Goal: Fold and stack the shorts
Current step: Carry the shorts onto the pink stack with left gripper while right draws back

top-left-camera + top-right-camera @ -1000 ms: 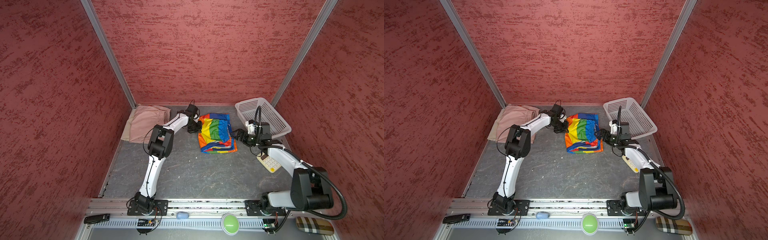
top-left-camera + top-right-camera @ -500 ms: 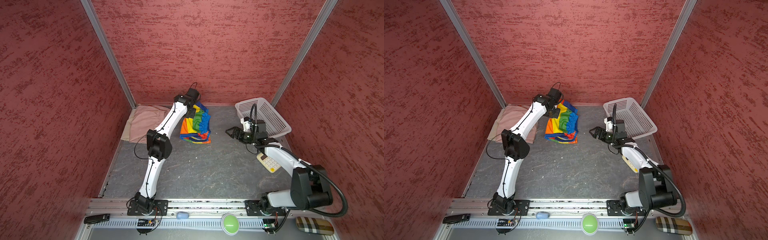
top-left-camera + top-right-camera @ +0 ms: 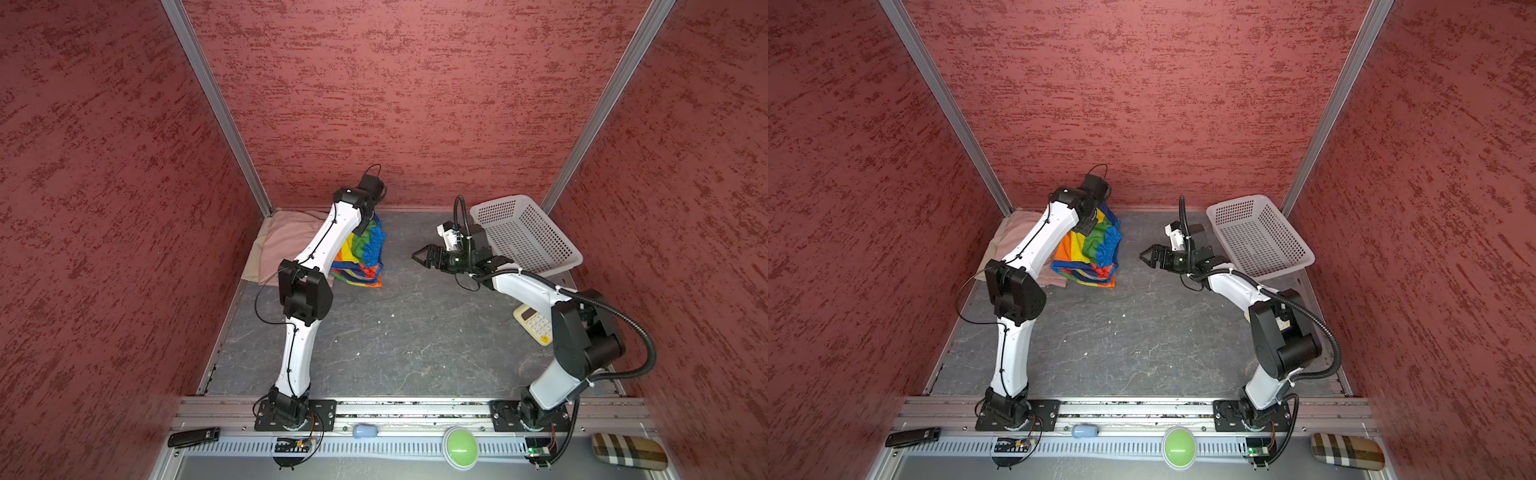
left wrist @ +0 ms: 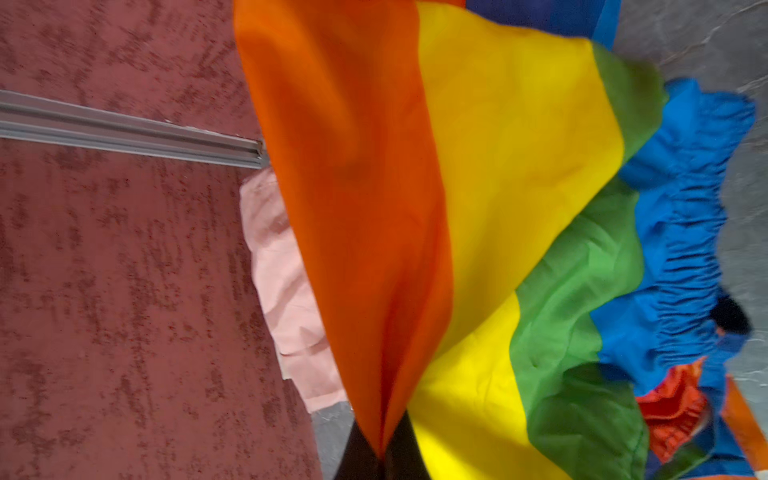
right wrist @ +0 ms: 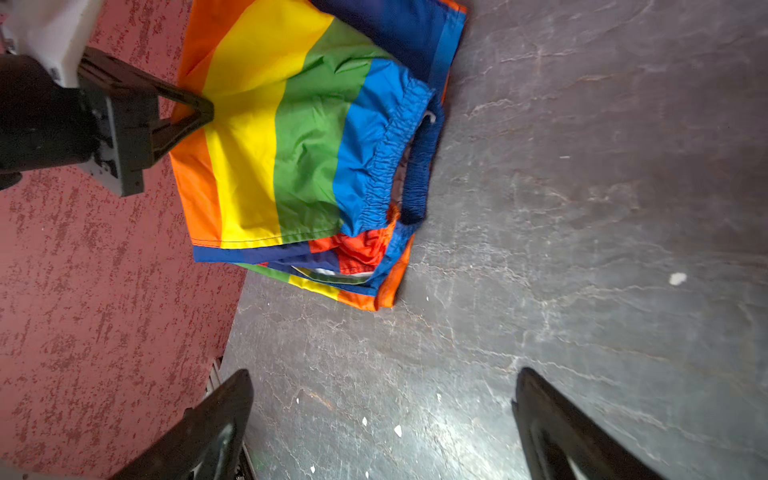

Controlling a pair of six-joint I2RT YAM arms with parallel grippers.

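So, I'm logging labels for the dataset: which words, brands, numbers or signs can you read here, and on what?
Nothing here can be read.
Calculator keys: marks too small to read.
Left arm: a tiny white mark near its wrist, too small to read.
Rainbow shorts: no print shows.
Basket: no label shows.

Open grey tabletop (image 3: 395,340) in the middle; rainbow shorts (image 3: 365,253) far left, white basket (image 3: 528,241) far right.
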